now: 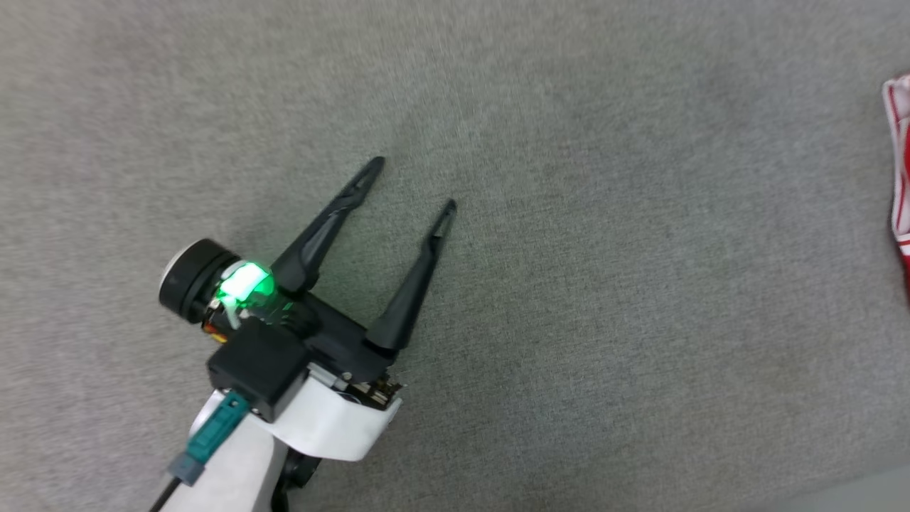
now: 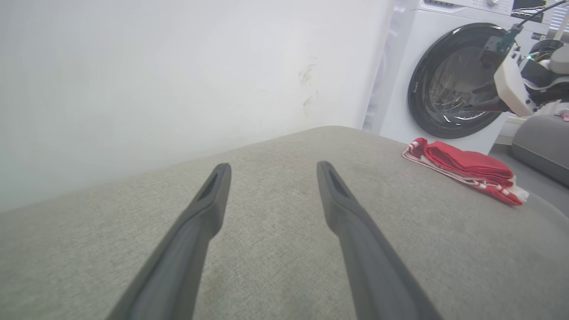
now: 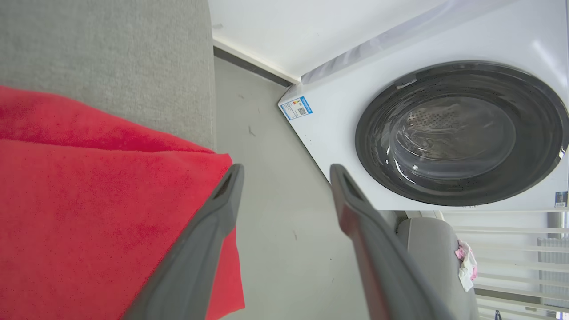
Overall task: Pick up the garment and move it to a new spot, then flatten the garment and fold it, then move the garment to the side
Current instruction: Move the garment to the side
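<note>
While I watch from the head view, the left gripper (image 1: 414,184) hangs over the grey upholstered surface (image 1: 604,299) with its two dark fingers spread wide and bare fabric between them, so it has hold of nothing, and a green light (image 1: 245,286) glows at its wrist. Off at the right edge of that view I see a sliver of the garment (image 1: 898,163), red with white striping, well apart from this gripper. Through the left wrist camera the garment lies as a folded red bundle, its striped trim showing along the lower edge, near the far right border of the cushion on the side facing the washing machine (image 2: 398,98). Above it I make out the right arm's white wrist housing (image 2: 511,86). From the right wrist camera the right gripper (image 3: 286,167) is also parted wide, with grey floor (image 3: 271,231) in the gap between the fingers and nothing gripped. Plain red cloth lies beside and under one finger, though I cannot tell whether that finger touches it. Farther off stand the washer's dark round door (image 3: 458,133), a small blue-edged label (image 3: 295,108) on its white side, another grey cushion (image 3: 422,235) carrying a pink-and-white scrap (image 3: 465,262), and the pale wall (image 2: 133,66)
</note>
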Tool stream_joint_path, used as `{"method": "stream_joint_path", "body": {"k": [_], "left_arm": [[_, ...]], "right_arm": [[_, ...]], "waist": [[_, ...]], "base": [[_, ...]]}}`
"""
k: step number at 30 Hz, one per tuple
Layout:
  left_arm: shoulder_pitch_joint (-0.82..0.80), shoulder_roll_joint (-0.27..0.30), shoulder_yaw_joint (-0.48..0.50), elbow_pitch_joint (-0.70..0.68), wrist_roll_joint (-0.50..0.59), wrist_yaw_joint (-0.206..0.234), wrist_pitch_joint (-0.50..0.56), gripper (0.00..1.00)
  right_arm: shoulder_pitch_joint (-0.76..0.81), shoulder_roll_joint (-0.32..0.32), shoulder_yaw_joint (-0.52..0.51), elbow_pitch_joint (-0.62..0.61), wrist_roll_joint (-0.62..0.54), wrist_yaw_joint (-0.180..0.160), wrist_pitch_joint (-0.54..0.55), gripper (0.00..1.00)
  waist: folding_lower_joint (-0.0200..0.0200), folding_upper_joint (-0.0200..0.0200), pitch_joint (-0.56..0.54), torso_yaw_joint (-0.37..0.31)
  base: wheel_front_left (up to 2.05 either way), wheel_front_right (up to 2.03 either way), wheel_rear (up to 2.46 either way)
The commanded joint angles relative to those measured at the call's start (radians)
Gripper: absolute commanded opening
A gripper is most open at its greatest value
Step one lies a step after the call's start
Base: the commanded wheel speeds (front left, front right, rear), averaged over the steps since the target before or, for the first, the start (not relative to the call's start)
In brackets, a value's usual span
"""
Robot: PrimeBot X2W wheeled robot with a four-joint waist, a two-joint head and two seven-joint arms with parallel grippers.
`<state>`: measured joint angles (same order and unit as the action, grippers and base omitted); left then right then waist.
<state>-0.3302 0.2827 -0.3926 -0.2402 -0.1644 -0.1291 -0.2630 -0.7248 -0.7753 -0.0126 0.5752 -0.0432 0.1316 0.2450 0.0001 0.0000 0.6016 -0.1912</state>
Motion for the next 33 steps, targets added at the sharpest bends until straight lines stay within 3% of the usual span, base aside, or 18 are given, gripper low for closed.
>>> {"method": "stream_joint_path", "body": {"k": [1,6,18,26,33], "left_arm": [[0.024,-0.009,0.021,0.002,-0.008,0.001,-0.002,1.00],[0.088,-0.056,0.119,0.018,-0.045,0.007,-0.002,1.00],[0.252,-0.109,0.362,0.080,-0.067,0.017,-0.002,1.00],[0.340,-0.141,0.424,0.134,-0.044,0.015,-0.002,1.00],[0.380,-0.175,0.439,0.191,-0.037,0.009,-0.002,1.00]], "right_arm": [[-0.019,0.017,-0.009,-0.017,0.017,-0.002,-0.017,1.00],[-0.020,0.107,-0.057,-0.071,0.104,-0.002,-0.073,1.00],[0.213,0.339,-0.038,-0.326,0.293,-0.001,-0.266,1.00],[0.427,0.510,-0.051,-0.463,0.295,-0.001,-0.376,1.00],[0.575,0.638,-0.044,-0.476,0.267,-0.001,-0.449,1.00]], "waist": [[-0.0001,0.0000,-0.068,0.019],[-0.0001,0.0000,-0.174,0.048],[-0.0001,0.0000,-0.401,0.135],[-0.0001,0.0000,-0.481,0.178],[-0.0001,0.0000,-0.513,0.198]], "base": [[0.00,0.00,0.00],[0.00,0.00,0.00],[0.00,0.00,0.00],[0.00,0.00,0.00],[0.00,0.00,0.00]]}}
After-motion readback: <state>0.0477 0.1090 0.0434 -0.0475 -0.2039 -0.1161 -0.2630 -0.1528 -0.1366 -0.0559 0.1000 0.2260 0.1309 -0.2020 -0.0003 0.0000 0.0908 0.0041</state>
